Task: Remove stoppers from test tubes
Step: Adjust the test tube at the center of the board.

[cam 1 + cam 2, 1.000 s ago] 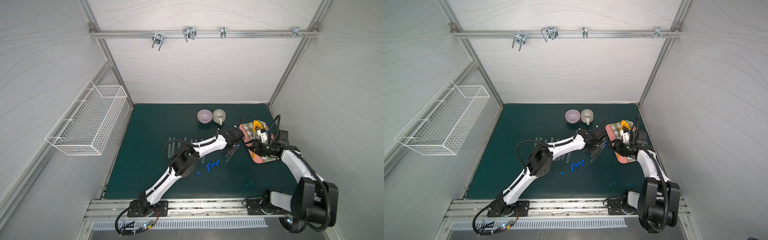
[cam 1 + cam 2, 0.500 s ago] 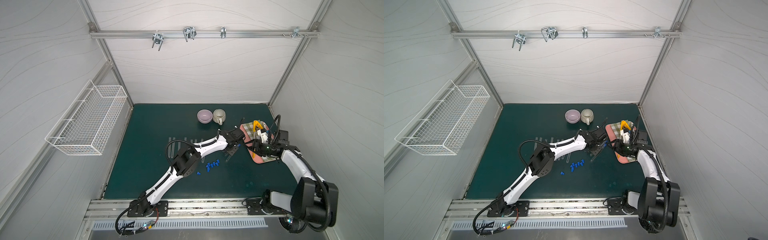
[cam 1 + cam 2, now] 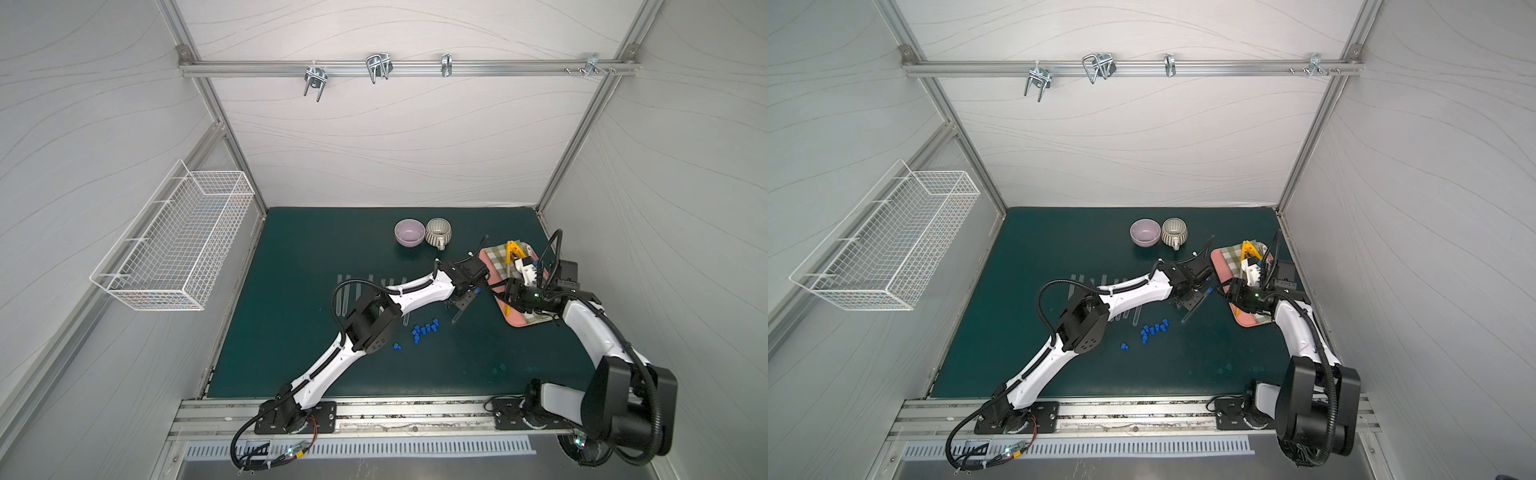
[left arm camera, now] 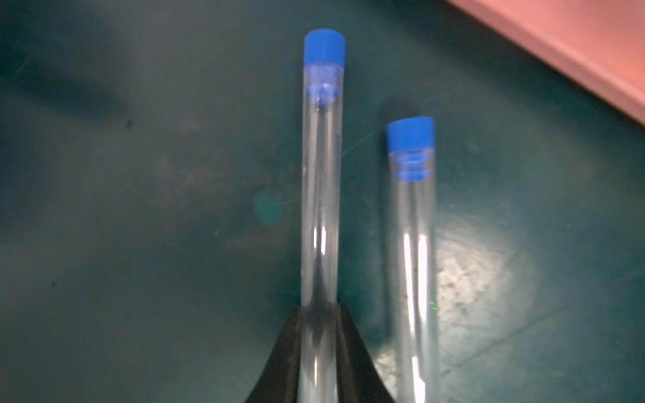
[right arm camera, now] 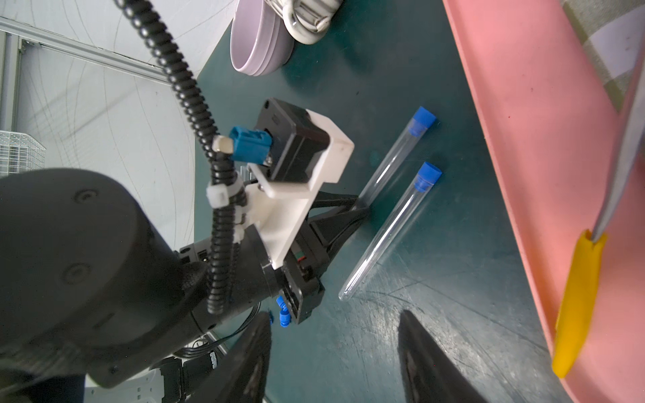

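Two clear test tubes (image 5: 391, 164), each plugged with a blue stopper (image 4: 324, 47), are side by side right of centre, plugged ends pointing far-right. Loose stoppers (image 3: 424, 330) cluster nearer, left of them, beside a row of open tubes (image 3: 346, 291).

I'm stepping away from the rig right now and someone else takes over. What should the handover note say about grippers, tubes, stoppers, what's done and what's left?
Left gripper: shut on a stoppered test tube.
Right gripper: open, empty, at the pink tray's edge.
Things: a second stoppered tube lies beside the held one, not touching it. Loose stoppers are piled on the mat. Unstoppered tubes lie in a row, partly hidden by the left arm.
Done: those tubes opened.
Left: two stoppers to pull, one in the held tube, one in its neighbour.
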Controlling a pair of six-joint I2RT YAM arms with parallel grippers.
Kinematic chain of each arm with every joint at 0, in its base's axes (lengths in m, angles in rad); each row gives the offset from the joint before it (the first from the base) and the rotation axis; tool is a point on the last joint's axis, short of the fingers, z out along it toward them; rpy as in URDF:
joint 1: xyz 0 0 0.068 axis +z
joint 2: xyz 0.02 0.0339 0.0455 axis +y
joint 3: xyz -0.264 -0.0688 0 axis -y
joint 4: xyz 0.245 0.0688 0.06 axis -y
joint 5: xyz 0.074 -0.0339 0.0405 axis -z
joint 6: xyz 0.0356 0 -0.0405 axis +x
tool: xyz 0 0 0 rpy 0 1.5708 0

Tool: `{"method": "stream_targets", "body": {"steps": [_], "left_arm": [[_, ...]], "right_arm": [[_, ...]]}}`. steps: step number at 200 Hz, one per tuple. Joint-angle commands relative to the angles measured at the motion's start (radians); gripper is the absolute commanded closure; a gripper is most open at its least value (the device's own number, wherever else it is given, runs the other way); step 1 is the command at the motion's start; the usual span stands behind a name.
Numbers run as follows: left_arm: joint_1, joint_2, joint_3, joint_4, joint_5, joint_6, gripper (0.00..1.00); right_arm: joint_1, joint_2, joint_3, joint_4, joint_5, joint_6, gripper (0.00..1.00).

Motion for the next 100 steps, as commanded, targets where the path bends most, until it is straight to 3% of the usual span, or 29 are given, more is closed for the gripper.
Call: {"method": "stream_targets", "body": {"steps": [1,37,100], "left_arm": [[0.029,-0.040,-0.075,-0.036,-0.030,0.017,0.82],[0.039,-0.108,-0.178,-0.023,-0.010,0.045,0.82],[0.047,-0.097,-0.182,-0.062,0.018,-0.001,0.70]], "right_arm": [[-0.006,-0.022,-0.007,-0.005,-0.026,-0.003,0.41],[0.003,-0.028,-0.007,-0.002,-0.027,0.006,0.41],[0.030,-0.023,-0.010,0.018,-0.028,0.020,0.41]]}}
